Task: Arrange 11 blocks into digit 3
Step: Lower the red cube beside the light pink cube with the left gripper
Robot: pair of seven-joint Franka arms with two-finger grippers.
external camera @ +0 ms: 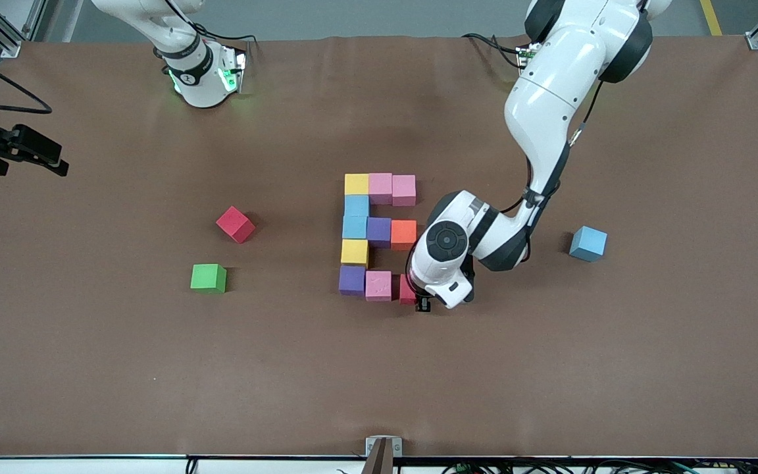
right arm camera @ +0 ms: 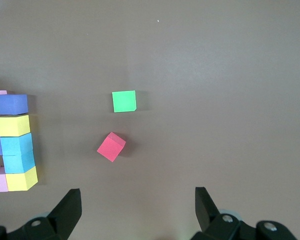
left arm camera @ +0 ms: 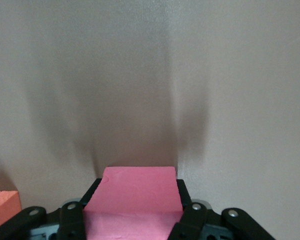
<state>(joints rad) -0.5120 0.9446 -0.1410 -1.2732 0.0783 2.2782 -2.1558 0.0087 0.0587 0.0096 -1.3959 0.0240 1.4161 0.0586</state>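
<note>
Near the middle of the table [external camera: 89, 368], toward the edge nearest the front camera: left gripper [external camera: 422, 299] low, clenched on a red cube [external camera: 406, 289], pinched between both fingers [left arm camera: 72, 217] in the left wrist view. Red cube at the left-arm end of the nearest bar of the digit 3 [external camera: 379, 234], beside a pink cube [external camera: 378, 286] and a purple cube [external camera: 352, 280]; whether it rests on the table cannot be told.

Farther up the figure: yellow cube [external camera: 354, 252] in the column, then a middle bar of light blue cube [external camera: 354, 227], purple block [external camera: 379, 231] and orange cube [external camera: 403, 234]. Above that another light blue column cube [external camera: 356, 205], then the farthest bar, yellow corner cube [external camera: 356, 184] with two pink cubes [external camera: 393, 189] alongside.

Toward the right arm's end: green cube [external camera: 208, 277], with a loose red cube [external camera: 235, 224] just farther, tilted askew. Toward the left arm's end: a lone light blue cube [external camera: 588, 243], well apart from the figure.

Right gripper [right arm camera: 137, 210] waiting high over the table, jaws spread wide and empty, looking down on the green and loose red cubes.
</note>
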